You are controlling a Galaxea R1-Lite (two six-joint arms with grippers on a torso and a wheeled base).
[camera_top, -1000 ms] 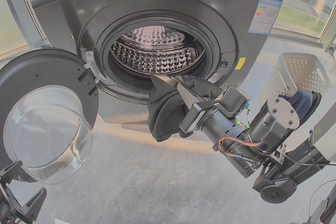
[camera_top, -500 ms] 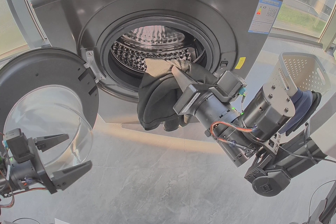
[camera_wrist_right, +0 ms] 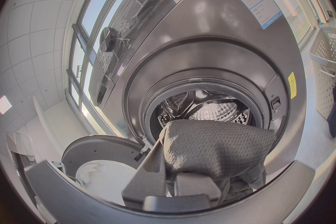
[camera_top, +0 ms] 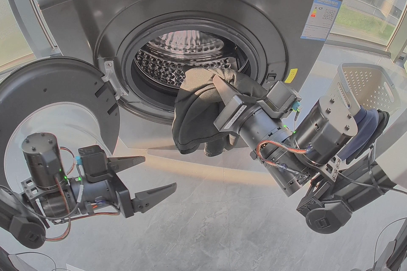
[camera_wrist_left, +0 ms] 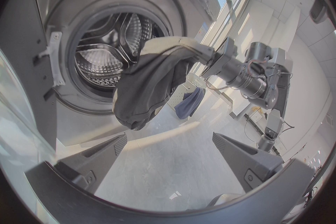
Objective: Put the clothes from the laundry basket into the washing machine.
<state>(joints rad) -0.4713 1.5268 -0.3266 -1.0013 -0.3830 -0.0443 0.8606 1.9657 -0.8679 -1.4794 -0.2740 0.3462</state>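
While right fingers (camera_top: pixel 223 90) clamp black garment (camera_top: pixel 197 111) at washing machine (camera_top: pixel 203 1) mouth | left fingers (camera_top: pixel 154 195) wide apart

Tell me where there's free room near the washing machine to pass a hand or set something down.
Free: the upper left of the drum opening, and the bare floor between the left tool and the right arm. Crowded: the opening's lower right, where the right tool holds the dark garment; the door fills the left, the laundry basket the right.
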